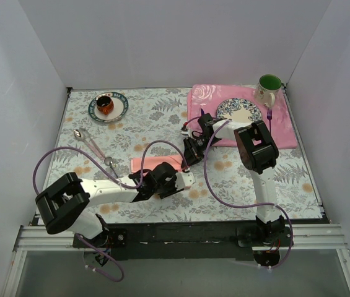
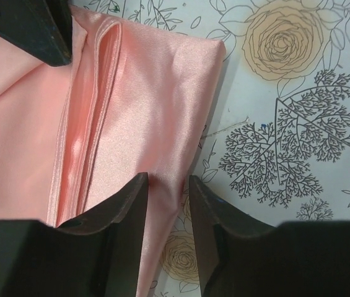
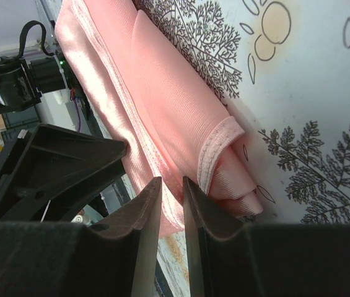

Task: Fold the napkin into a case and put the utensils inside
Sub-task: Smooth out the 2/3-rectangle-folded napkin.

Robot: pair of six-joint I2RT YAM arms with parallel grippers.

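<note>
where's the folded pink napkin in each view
Top external: the napkin is a small salmon strip low and centre-left, partly hidden by the arms.
Left wrist: it fills the left half, its folds running top to bottom.
Right wrist: it is a diagonal band from upper left to lower centre.
Shared landmark: the leaf-and-rose tablecloth under it.

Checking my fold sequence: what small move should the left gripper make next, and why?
Probably close the left gripper on the napkin edge. Its jaws stand open astride that folded edge, the right gripper is at the cloth beside it, and the utensils lie apart from the napkin.
</note>
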